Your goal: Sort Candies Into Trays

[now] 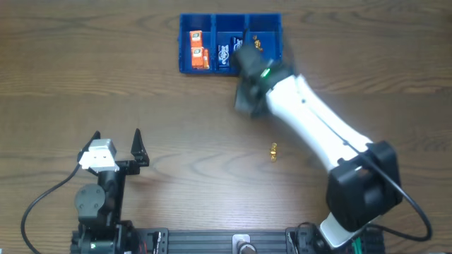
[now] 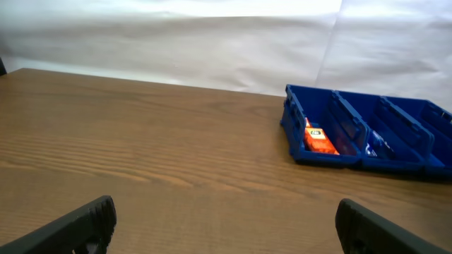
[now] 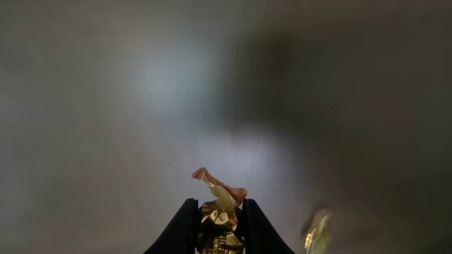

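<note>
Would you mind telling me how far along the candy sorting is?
Orange candies and two blue candies already lie in separate compartments of the tray. The right gripper is shut on a gold candy by the tray's right end. One loose gold candy is left on the table; the left gripper is open.

It seems to be a robotics lab test bench. A brown wood-grain tabletop (image 1: pixel 106 85) has a black metal mounting rail (image 1: pixel 198 238) at its 6 o'clock edge, a blue plastic three-compartment tray (image 1: pixel 191 70) at 12 o'clock, and a plain white backdrop sheet (image 2: pixel 176 42) behind it.
</note>
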Robot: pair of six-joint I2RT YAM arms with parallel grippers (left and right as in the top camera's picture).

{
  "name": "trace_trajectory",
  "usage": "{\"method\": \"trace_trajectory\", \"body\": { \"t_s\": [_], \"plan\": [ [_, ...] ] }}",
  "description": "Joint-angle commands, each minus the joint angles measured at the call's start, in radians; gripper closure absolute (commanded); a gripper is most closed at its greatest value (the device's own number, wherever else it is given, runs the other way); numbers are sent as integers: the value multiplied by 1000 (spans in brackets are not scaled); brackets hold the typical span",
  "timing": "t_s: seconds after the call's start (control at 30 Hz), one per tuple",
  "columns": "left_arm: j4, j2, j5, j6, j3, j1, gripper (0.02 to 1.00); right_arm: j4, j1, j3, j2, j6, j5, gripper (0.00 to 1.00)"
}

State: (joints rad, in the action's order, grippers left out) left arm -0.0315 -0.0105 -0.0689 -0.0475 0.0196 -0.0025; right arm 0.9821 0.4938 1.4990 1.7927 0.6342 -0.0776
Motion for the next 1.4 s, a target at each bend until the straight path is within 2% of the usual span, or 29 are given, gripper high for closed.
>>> {"method": "trace_trajectory", "body": {
  "t_s": [0.03,0.2,0.53,0.63,0.77,0.93,1.03,1.1,1.2,1.3,1.37,1.4],
  "plan": [
    [-42,6,-6,11,-15,2,20,6,-109,298,131,-189,-126,869],
    [-42,6,-6,11,-15,2,20,6,-151,572,370,-250,-158,831],
    [-42,6,-6,11,-15,2,20,-80,-169,587,490,-250,-192,803],
    [-42,6,-6,11,-15,2,23,-88,-169,587,490,-250,-192,713],
    [-42,6,-6,11,-15,2,20,-95,-169,587,467,-250,-192,421],
    [-42,6,-6,11,-15,2,20,-31,-151,557,317,-249,-188,327],
    [-42,6,-6,11,-15,2,20,-7,-126,435,190,-249,-146,277],
    [-42,6,-6,11,-15,2,20,-30,-105,275,92,-241,-146,233],
    [-42,6,-6,11,-15,2,20,-72,-73,-9,-55,-175,-143,213],
    [-42,6,-6,11,-15,2,20,-142,-46,-274,-158,-132,-66,207],
    [-42,6,-6,11,-15,2,20,-159,-36,-386,-165,-101,-3,207],
    [-42,6,-6,11,-15,2,20,-164,-30,-423,-161,-78,2,209]
  ]
}}
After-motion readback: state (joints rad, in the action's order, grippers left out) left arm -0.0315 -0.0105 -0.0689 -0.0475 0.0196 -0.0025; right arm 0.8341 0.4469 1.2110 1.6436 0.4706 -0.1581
